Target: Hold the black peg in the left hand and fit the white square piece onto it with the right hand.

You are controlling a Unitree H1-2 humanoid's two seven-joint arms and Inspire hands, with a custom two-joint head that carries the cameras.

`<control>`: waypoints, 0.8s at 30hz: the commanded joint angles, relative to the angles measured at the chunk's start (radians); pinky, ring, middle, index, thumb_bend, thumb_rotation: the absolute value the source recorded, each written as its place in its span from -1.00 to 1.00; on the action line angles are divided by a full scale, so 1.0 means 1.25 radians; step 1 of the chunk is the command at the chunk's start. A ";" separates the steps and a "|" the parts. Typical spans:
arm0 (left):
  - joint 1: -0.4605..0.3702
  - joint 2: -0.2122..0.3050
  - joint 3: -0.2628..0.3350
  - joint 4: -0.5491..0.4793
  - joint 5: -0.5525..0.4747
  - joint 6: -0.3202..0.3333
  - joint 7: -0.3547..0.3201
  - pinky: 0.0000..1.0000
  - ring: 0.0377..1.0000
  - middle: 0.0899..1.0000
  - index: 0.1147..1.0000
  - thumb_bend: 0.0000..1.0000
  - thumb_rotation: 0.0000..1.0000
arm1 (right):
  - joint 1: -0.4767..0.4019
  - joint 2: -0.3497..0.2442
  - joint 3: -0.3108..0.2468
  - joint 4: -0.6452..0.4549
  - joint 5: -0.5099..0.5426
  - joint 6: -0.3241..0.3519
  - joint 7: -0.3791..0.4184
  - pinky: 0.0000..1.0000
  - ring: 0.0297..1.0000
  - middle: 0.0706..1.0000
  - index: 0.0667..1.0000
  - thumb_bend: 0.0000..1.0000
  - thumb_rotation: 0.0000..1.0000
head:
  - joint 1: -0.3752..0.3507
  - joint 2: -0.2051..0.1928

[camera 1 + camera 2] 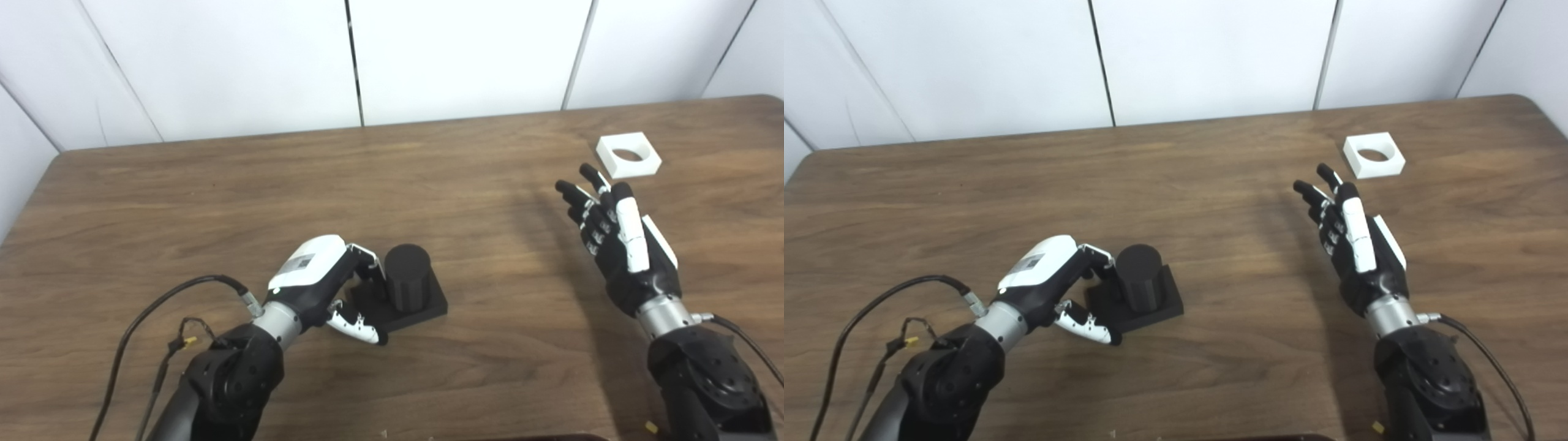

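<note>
The black peg (407, 277) is a round post on a square black base, standing on the wooden table (245, 196) near the front middle. My left hand (318, 282) is at its left side, fingers curled against the post and thumb along the base's front edge. The white square piece (628, 155), with a round hole, lies flat at the far right. My right hand (618, 236) is open and empty, fingers spread, raised above the table just short of the white piece. The same scene shows in the right eye view: peg (1141, 283), white piece (1373, 155).
White wall panels (429, 55) stand behind the table's far edge. Black cables (153, 312) trail from my left forearm over the front left of the table.
</note>
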 commanded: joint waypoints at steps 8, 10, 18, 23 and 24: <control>-0.004 0.000 0.003 -0.008 -0.008 -0.006 -0.028 0.43 0.43 0.28 0.14 0.75 -0.86 | -0.022 0.000 -0.003 -0.026 0.001 -0.012 -0.006 1.00 0.92 0.73 0.93 0.08 0.91 | 0.008 0.012; -0.006 -0.001 0.007 -0.007 -0.009 -0.007 -0.028 0.45 0.44 0.28 0.14 0.76 -0.84 | -0.023 -0.002 -0.002 -0.026 0.000 -0.012 -0.005 1.00 0.93 0.74 0.94 0.07 0.93 | 0.009 0.011; -0.008 -0.002 0.039 -0.025 -0.030 -0.008 -0.031 0.47 0.46 0.38 0.19 0.86 -0.75 | -0.025 0.002 -0.005 -0.024 0.002 -0.014 -0.010 1.00 0.93 0.74 0.95 0.01 0.91 | 0.015 0.009; -0.008 -0.002 0.075 -0.080 -0.035 0.024 -0.059 0.36 0.44 0.38 0.27 0.98 -0.64 | -0.024 -0.003 -0.004 -0.019 -0.001 -0.016 -0.008 1.00 0.93 0.75 0.97 0.02 0.96 | 0.025 0.009; -0.008 -0.004 0.083 -0.090 -0.034 0.027 -0.067 0.36 0.45 0.39 0.29 0.99 -0.61 | -0.024 -0.003 -0.004 -0.018 -0.002 -0.017 -0.008 1.00 0.93 0.75 0.97 0.01 0.96 | 0.025 0.009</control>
